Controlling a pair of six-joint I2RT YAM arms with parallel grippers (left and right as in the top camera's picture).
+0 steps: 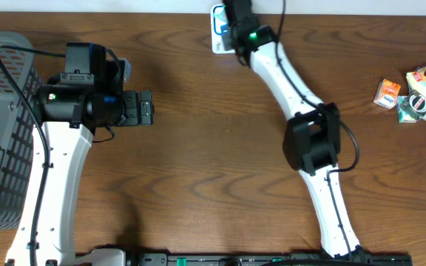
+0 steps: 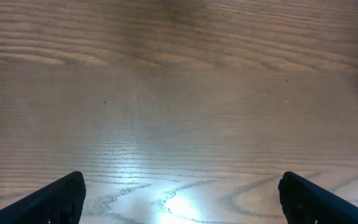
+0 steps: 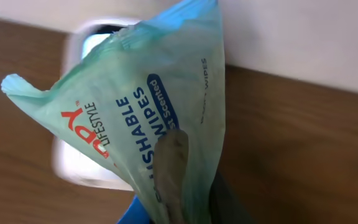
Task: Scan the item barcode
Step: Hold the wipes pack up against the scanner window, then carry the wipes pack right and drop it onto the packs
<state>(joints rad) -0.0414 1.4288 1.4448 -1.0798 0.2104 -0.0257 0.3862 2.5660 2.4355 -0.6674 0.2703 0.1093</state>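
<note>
Pale green plastic, the wipes packet [image 3: 166, 106] sits at the top centre of the overhead frame, pinched at its lower end by the right gripper [image 1: 231, 31] in front of a white device [image 3: 73, 168]. The left gripper [image 2: 180, 199] hangs over the wooden table [image 1: 198, 148], jaws wide apart.

the left arm [image 1: 46, 185] is a long white shell behind the hand, ending in a black cylindrical wrist housing [image 1: 72, 107] with a small green light [image 1: 52, 96] and blue trim, and a thin black cable [image 1: 28, 51] loops along it. the left gripper [image 1: 145, 109] is a black, blocky unit whose fingers [image 2: 55, 200] are matte black wedges. the right arm [image 1: 287, 74] has two white tapered links joined by a bulky black elbow block [image 1: 313, 140], with another green light glowing on the black housing just behind the hand and black cables running beside the shells.
</note>
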